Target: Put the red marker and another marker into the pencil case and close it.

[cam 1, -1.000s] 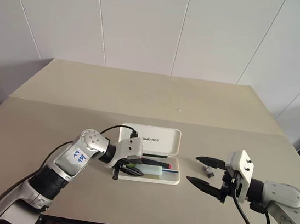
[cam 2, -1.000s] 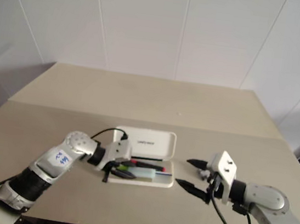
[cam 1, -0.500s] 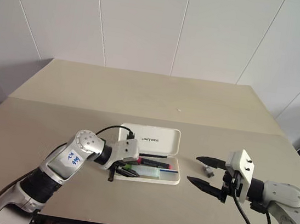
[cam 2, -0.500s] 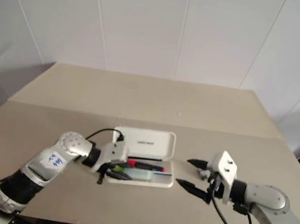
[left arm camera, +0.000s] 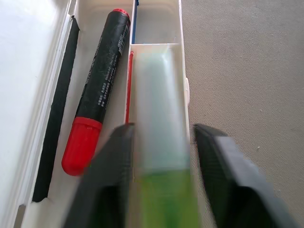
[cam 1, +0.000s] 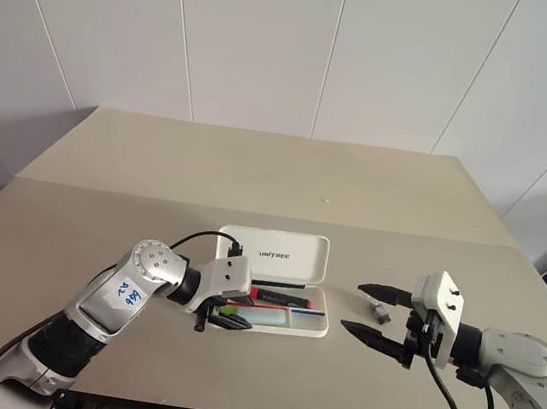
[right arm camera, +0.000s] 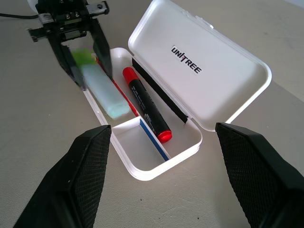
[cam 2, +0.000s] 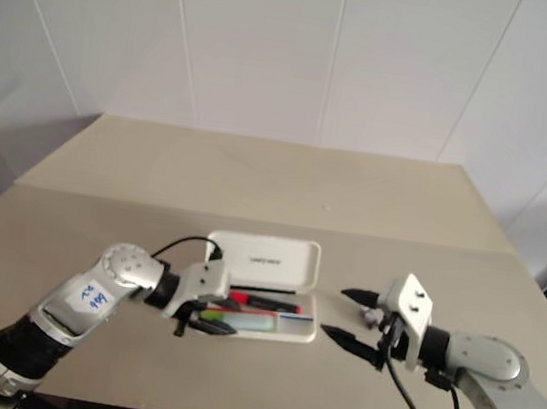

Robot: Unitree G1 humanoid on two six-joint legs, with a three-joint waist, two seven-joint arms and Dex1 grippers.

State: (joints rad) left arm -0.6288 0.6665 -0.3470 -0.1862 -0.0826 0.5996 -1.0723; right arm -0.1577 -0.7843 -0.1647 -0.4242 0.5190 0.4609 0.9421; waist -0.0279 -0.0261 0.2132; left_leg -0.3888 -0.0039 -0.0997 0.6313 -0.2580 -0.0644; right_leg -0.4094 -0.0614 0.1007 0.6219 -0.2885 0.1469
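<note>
The white pencil case (cam 1: 315,332) lies open on the table, its lettered lid (right arm camera: 199,71) folded back. The red marker (left arm camera: 97,90), black-barrelled with a red cap, lies in the tray beside the lid hinge. Alongside it in the front compartment rests the thick light-green marker (right arm camera: 105,91) with its pale cap. My left gripper (cam 1: 222,317) is at the tray's left end, open, one finger (left arm camera: 118,147) on each side of the green marker with small gaps. Off to the case's right, my right gripper (cam 1: 372,314) hovers wide open and holds nothing.
A small grey object (cam 1: 378,309) lies on the table by the right gripper's fingers. The beige table (cam 1: 258,172) stretches back to a white panelled wall. A black cable loops over the left wrist.
The left gripper's fingers have spread apart off the green marker, which now rests in the tray. The right arm has not moved.
</note>
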